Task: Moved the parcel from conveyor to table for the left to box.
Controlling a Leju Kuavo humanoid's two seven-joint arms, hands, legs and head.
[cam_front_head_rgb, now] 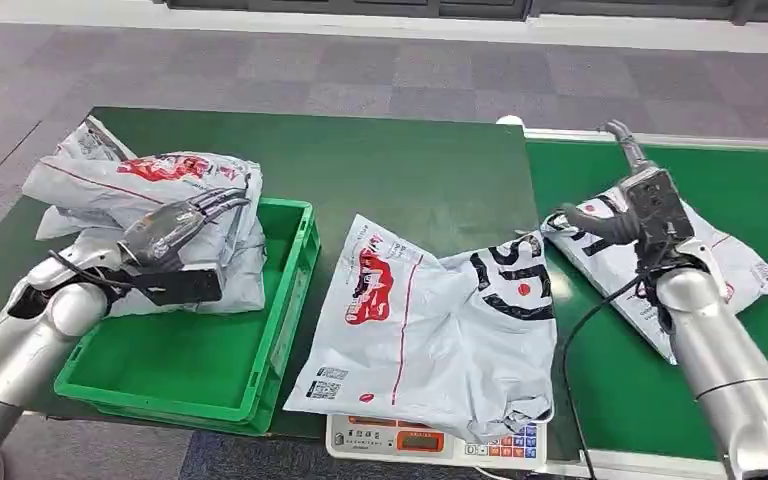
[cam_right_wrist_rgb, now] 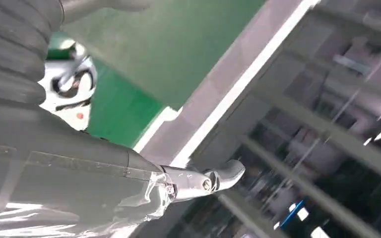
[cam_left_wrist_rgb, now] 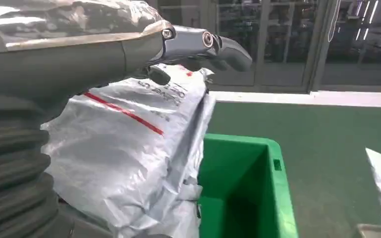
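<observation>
Parcel point(cam_front_head_rgb: 615, 262) under right robot hand point(cam_front_head_rgb: 632, 212)

Green crate point(cam_front_head_rgb: 278, 330) at the table's point(cam_front_head_rgb: 410, 170) front left corner: its left and far part is filled by a heap of grey parcels point(cam_front_head_rgb: 160, 190), with the left hand point(cam_front_head_rgb: 175, 235) spread just above them; the near right part of the crate floor is bare. A parcel point(cam_front_head_rgb: 430, 320) lies across the table's front right, draped over a scale point(cam_front_head_rgb: 430, 445) at the front edge. Far middle and right of the table are bare green (open to passage). On the conveyor point(cam_front_head_rgb: 740, 190), another parcel point(cam_front_head_rgb: 650, 265) sits under the right hand point(cam_front_head_rgb: 620, 215); belt beyond is bare.
</observation>
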